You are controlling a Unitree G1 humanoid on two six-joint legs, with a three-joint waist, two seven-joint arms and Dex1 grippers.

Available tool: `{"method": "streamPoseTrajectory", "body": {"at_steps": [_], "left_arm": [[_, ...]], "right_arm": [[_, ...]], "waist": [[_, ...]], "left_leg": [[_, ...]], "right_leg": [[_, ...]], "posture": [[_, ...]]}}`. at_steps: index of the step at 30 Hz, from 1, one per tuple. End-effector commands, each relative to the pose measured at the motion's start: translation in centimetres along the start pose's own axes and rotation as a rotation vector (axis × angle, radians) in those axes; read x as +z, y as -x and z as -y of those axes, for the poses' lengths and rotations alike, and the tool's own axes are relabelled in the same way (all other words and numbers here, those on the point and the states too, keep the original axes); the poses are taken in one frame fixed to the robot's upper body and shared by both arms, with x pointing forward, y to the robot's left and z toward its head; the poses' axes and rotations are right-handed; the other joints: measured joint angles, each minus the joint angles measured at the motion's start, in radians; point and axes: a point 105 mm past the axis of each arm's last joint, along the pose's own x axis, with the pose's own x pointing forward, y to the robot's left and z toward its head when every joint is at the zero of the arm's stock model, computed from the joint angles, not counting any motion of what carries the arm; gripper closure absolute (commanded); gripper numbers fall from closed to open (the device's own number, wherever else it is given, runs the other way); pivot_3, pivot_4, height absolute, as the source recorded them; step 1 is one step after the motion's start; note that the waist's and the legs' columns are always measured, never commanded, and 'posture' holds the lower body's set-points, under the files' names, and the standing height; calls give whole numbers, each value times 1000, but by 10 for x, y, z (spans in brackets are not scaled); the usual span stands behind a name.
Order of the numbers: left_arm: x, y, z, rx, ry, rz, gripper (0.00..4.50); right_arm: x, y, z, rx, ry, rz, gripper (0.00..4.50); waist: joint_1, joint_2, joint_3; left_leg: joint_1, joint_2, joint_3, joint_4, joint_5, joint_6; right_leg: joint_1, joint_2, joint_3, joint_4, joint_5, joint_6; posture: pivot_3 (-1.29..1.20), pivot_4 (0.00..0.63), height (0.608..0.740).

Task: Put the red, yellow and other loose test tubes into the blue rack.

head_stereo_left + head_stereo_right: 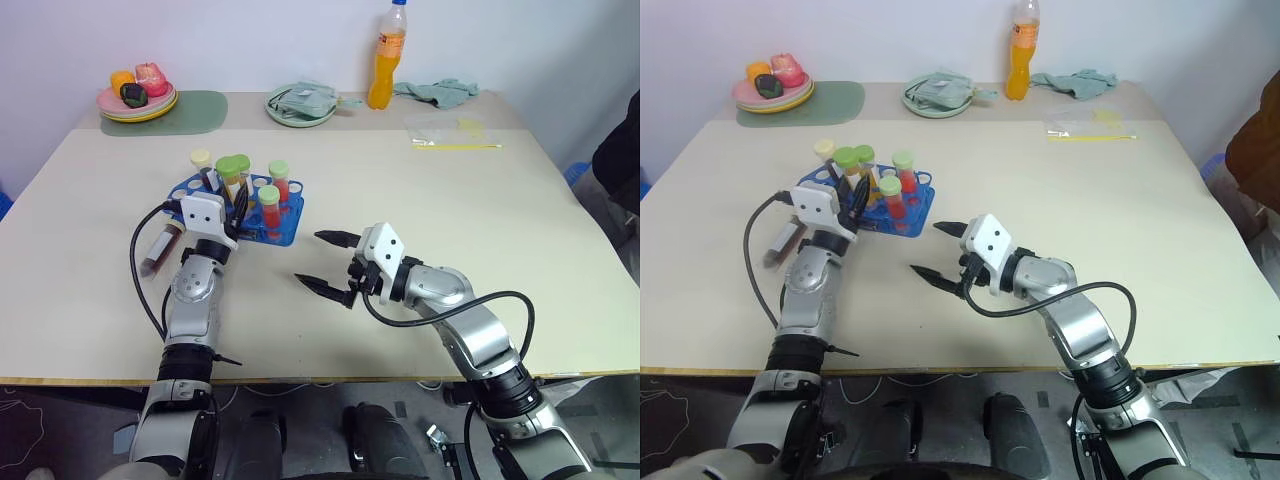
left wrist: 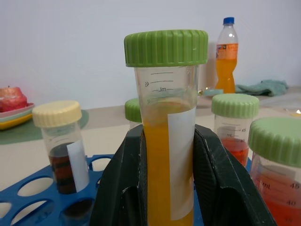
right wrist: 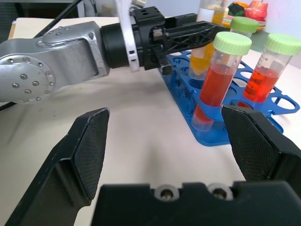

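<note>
On the table [image 1: 420,250], left of centre, the blue rack [image 1: 283,232] holds two red tubes [image 3: 217,82] with pale-green caps and a maroon tube [image 2: 66,155] with a cream cap, all upright. Left gripper [image 1: 237,200] is clamped on the yellow tube [image 2: 167,155], green cap up, upright over the rack; whether its bottom end sits in a hole cannot be told. Another dark-red tube [image 1: 160,252] lies on the table beside the left arm, just left of the rack. Right gripper [image 1: 322,262] hovers near the rack's right end, jaws spread wide, nothing in them. At the far edge: orange bottle [image 1: 387,57], fruit plate [image 1: 137,97], green mat [image 1: 190,112], cloth [image 1: 437,92].
</note>
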Motion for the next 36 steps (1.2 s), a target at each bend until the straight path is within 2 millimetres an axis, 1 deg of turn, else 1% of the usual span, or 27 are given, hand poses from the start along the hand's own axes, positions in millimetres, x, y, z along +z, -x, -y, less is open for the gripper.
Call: {"method": "streamPoseTrajectory", "body": {"at_steps": [1,5,13,20,25,36], "left_arm": [[9,2,-8,26,-16,30,3764],[8,1,-7,22,-13,22,3764],[0,-4,1,-1,5,2,3764],[-3,-6,2,-1,27,-2,3764],[-4,-4,3,-6,30,-8,3764],[0,2,-3,9,-6,-3,3764]], "right_arm": [[14,3,2,-13,33,44,281],[14,3,1,-9,28,45,281],[13,2,1,-12,32,44,281],[13,3,1,-17,30,42,281],[13,3,0,-17,27,43,281],[13,2,0,-12,23,46,281]], "waist": [[2,0,0],[2,0,0],[2,0,0],[3,0,0],[2,0,0],[2,0,0]], "left_leg": [[0,0,0,0,0,0],[0,0,0,0,0,0],[0,0,0,0,0,0],[1,0,0,0,0,0],[1,0,0,0,0,0],[1,0,0,0,0,0]], "right_leg": [[0,0,0,0,0,0],[0,0,0,0,0,0],[1,0,0,0,0,0],[1,0,0,0,0,0],[1,0,0,0,0,0],[2,0,0,0,0,0]], "posture": [[0,150,740],[0,150,740],[0,150,740],[0,150,740],[0,150,740],[0,150,740]]}}
